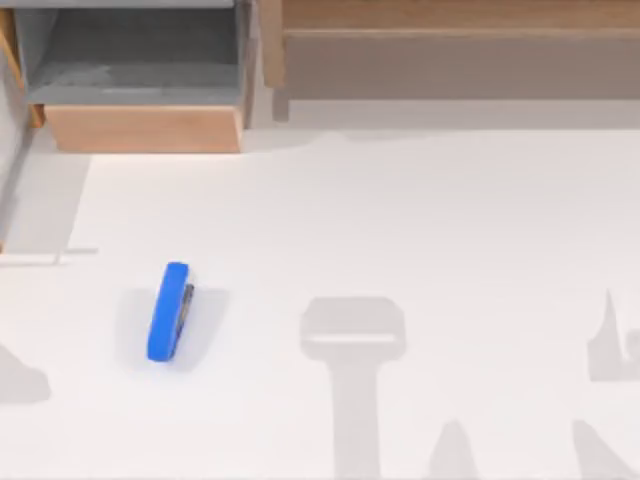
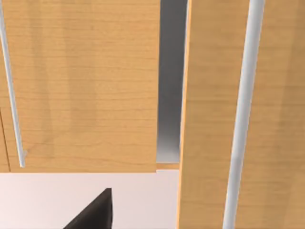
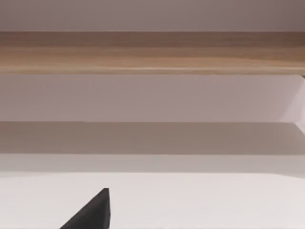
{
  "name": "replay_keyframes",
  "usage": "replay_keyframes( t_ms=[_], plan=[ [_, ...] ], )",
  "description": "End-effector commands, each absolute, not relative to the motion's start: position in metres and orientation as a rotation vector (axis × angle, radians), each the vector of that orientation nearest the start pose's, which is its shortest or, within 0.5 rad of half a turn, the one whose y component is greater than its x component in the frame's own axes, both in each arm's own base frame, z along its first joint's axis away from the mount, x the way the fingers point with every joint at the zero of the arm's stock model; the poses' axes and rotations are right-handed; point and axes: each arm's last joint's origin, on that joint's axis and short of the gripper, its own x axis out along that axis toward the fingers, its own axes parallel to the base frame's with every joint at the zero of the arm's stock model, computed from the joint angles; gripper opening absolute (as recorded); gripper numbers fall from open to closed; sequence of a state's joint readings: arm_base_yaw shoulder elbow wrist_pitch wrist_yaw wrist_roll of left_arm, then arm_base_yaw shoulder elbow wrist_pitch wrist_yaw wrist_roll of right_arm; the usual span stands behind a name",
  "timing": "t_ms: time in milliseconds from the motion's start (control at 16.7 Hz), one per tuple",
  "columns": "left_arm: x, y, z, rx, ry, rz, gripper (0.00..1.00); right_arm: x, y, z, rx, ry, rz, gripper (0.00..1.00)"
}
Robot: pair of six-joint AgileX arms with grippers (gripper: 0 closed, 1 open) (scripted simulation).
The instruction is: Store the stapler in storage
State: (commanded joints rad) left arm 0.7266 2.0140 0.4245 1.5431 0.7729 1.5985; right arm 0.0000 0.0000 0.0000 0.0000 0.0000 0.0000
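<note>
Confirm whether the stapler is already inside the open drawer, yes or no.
No: in the top view the stapler lies on the white table, well apart from the open drawer at the back left.

The stapler (image 1: 170,312) lies on the counter (image 1: 420,240) toward its left side, near the front. Behind it, at the counter's back left corner, an open drawer (image 1: 140,85) juts forward. A long cabinet (image 1: 450,45) runs along the back to the drawer's right.
</note>
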Motion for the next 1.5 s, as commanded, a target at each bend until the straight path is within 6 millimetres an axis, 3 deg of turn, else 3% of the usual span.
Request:
replay_keyframes(
  t_ms=[180, 300, 540, 720, 900, 1140, 1320, 1500],
  plan=[
    [0.228, 0.17, 0.088, 1.543, -0.008, -0.056, 1.0, 0.106, -0.001, 0.16, 0.0, 0.0, 0.0, 1.0],
    [0.232, 0.155, 0.092, 1.489, -0.043, -0.123, 1.0, 0.106, -0.001, 0.16, 0.0, 0.0, 0.0, 1.0],
    [0.251, 0.108, 0.105, 1.263, -0.101, -0.338, 1.0, 0.106, -0.001, 0.16, 0.0, 0.0, 0.0, 1.0],
    [0.275, 0.067, 0.113, 1.018, -0.043, -0.513, 1.0, 0.106, -0.001, 0.16, 0.0, 0.0, 0.0, 1.0],
    [0.298, 0.021, 0.114, 0.739, 0.161, -0.674, 1.0, 0.106, -0.001, 0.16, 0.0, 0.0, 0.0, 1.0],
    [0.32, -0.042, 0.12, 0.432, 0.571, -0.771, 1.0, 0.106, -0.001, 0.16, 0.0, 0.0, 0.0, 1.0],
    [0.326, -0.083, 0.131, 0.283, 0.908, -0.712, 1.0, 0.106, -0.001, 0.16, 0.0, 0.0, 0.0, 1.0],
    [0.323, -0.111, 0.145, 0.2, 1.204, -0.553, 1.0, 0.106, -0.001, 0.16, 0.0, 0.0, 0.0, 1.0]
  ],
)
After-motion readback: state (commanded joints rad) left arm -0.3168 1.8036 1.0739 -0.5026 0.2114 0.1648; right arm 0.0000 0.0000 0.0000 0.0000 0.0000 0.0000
